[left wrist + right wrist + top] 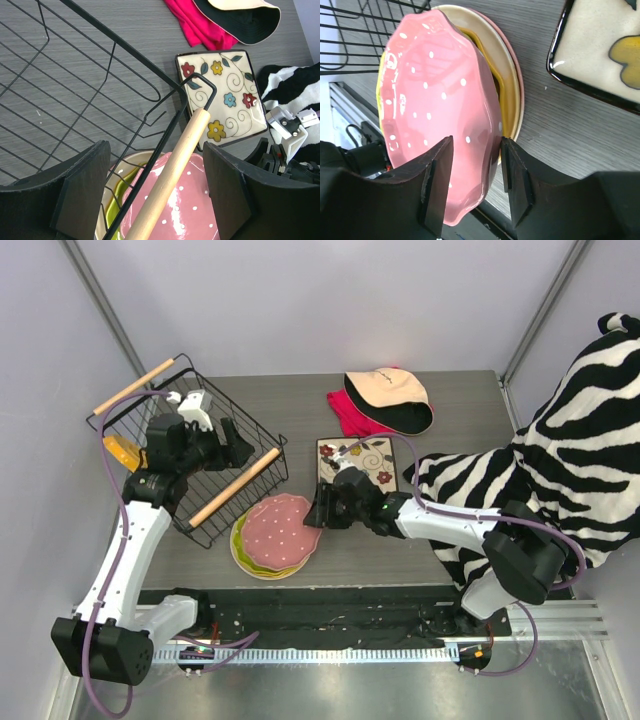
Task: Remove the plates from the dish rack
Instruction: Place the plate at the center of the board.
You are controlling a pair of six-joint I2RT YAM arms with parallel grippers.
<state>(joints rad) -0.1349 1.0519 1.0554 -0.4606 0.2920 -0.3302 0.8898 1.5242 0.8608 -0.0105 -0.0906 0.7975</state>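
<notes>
The dish rack (235,487), black wire with wooden handles, stands at the left with no plate showing in it. My left gripper (238,443) hangs open above it, its jaws wide above the near handle (172,175) and holding nothing. A pink scalloped plate (280,530) lies on a stack of cream-yellow and green plates (512,85) in front of the rack. My right gripper (476,160) straddles the pink plate's (435,100) rim, jaws parted with a gap at one pad. The square flowered plate (372,465) lies flat behind it.
A cream-and-black cap (390,398) sits on a pink-red cloth (345,412) at the back. A zebra-striped fabric (560,460) covers the right side over my right arm. A yellow object (120,452) lies left of the rack.
</notes>
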